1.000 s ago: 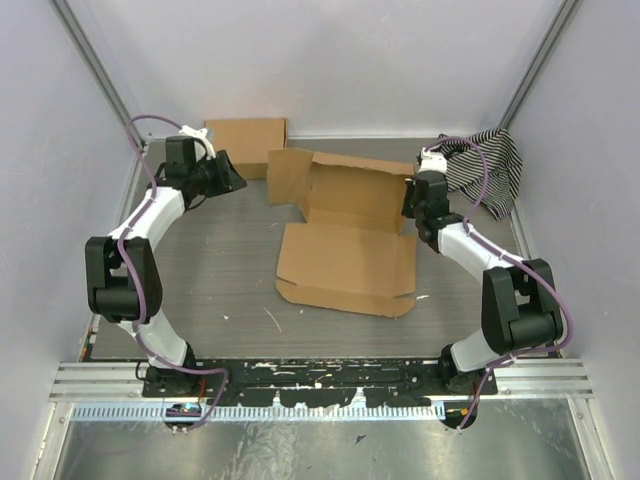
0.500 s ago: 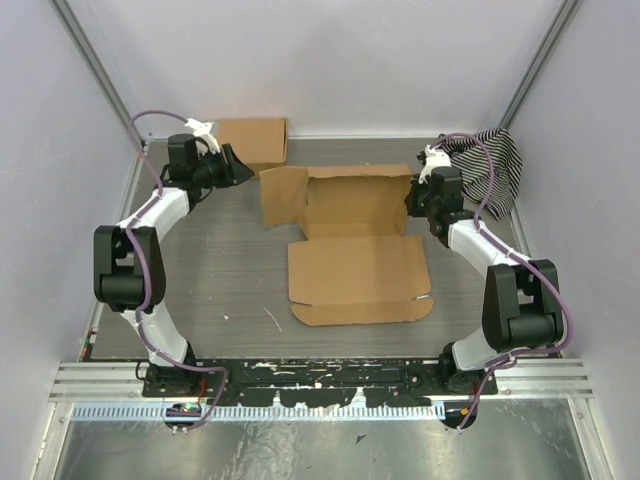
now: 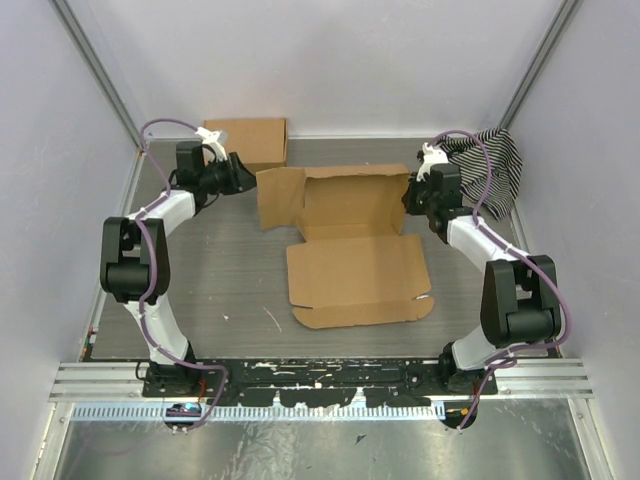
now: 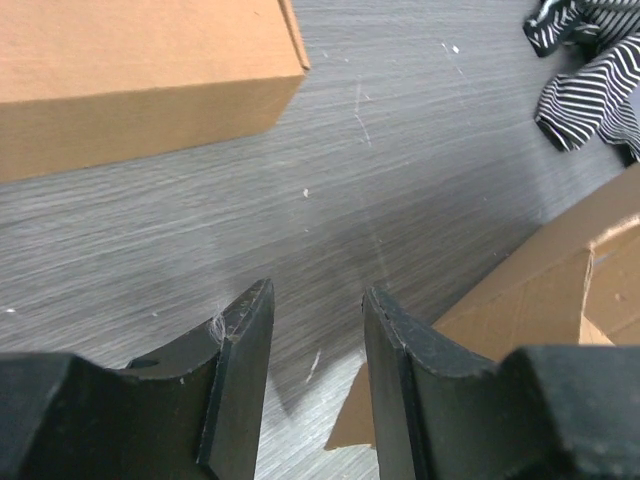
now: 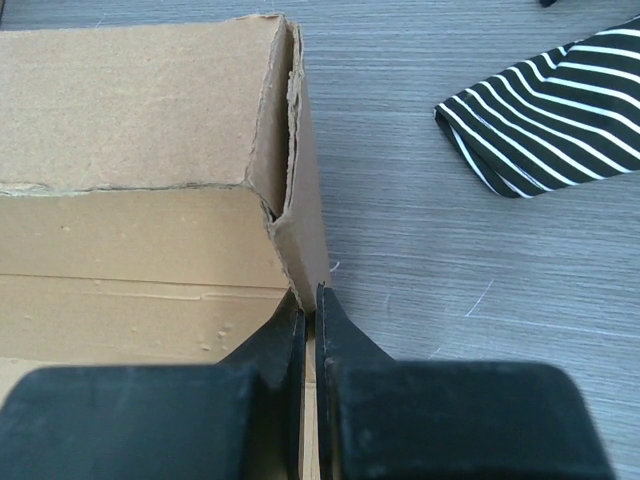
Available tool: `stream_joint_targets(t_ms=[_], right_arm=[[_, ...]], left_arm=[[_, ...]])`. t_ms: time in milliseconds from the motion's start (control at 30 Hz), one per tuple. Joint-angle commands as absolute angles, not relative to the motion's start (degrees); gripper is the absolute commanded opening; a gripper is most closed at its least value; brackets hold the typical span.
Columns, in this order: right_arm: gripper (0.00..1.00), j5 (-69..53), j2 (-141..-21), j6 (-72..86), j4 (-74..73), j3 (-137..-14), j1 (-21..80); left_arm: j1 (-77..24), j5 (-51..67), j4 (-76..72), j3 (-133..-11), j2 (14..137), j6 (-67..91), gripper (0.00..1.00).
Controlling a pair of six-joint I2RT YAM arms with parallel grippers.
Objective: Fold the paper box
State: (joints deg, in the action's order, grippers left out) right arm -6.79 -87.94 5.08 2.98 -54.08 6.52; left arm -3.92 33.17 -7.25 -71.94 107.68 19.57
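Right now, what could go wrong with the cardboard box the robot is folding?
1. The right claw pinches only a thin side wall of the paper box; it might slip or tear there.
2. The left claw is open beside the loose left flap; it could shove the box instead of folding.

One paper box (image 3: 355, 275), one smaller cardboard box (image 3: 250, 140) and one striped cloth (image 3: 495, 165).

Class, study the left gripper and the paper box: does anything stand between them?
Nothing visible does. Only bare table lies between the left gripper and the nearest flap of the paper box; the smaller box sits farther back, off that path.
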Motion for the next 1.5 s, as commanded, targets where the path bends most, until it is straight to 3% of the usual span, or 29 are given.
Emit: stream_joint_targets(t_ms=[0,433,900,1467], right_arm=[[0.01,-9.22,-90.26,6.42,-0.12,-55.92,6.55],[0.01,-9.52,-90.94,7.08,-0.17,-55.72,6.59],[0.01,-10.17,-90.9,7.42,-0.84,-56.27,6.59],[0.01,-10.37,-87.41,7.68,1.18,-52.83,9.33]], left_arm=[[-6.92,38.46,-9.36,-68.44,103.74,19.43,0.47],[-11.84,39.57,-4.18,-66.32,96.79,17.87,0.45],[-17.96,41.33,-4.92,-67.54,97.09,20.69,0.43],[-22.11,19.1,2.08,-73.12,101.79,16.63,0.43]])
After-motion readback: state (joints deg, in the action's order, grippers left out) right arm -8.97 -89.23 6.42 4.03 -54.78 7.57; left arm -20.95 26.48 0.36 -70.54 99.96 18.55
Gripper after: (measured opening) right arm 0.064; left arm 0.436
